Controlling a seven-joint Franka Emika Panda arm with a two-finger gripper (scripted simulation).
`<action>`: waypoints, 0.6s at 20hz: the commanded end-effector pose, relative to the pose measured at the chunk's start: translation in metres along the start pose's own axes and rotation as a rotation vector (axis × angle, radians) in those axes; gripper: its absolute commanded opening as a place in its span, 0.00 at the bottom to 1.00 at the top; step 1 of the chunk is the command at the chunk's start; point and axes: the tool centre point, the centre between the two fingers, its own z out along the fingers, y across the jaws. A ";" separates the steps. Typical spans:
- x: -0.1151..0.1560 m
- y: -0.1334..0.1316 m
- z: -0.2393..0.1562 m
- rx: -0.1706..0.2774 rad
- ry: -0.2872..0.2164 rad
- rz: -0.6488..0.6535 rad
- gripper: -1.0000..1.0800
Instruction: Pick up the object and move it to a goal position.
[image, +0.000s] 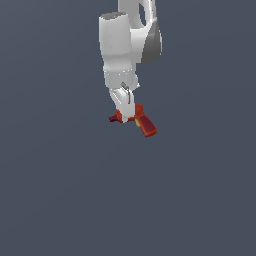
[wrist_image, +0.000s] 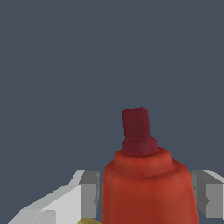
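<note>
Drill (wrist_image: 146, 192), red with a dark red nose, yellow trigger patch and angled handle, sits clamped between the jaws' fingers (wrist_image: 89, 192).

A flat, uniform slate-grey backdrop (image: 55, 190) fills the exterior view from edge to edge, with a faint bluish cast and no seam showing between floor and wall. Whether this plain surface is ground or empty space cannot be told. The wrist view shows the same even slate-grey field (wrist_image: 57, 65) behind everything. The light is soft and diffuse, leaving the grey evenly toned across both views, without distinct shadows or bright patches
</note>
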 end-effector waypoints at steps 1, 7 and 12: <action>-0.002 -0.002 -0.028 0.004 0.004 0.001 0.00; -0.010 -0.006 -0.090 0.003 0.008 0.000 0.00; -0.017 -0.009 -0.139 0.003 0.009 -0.001 0.00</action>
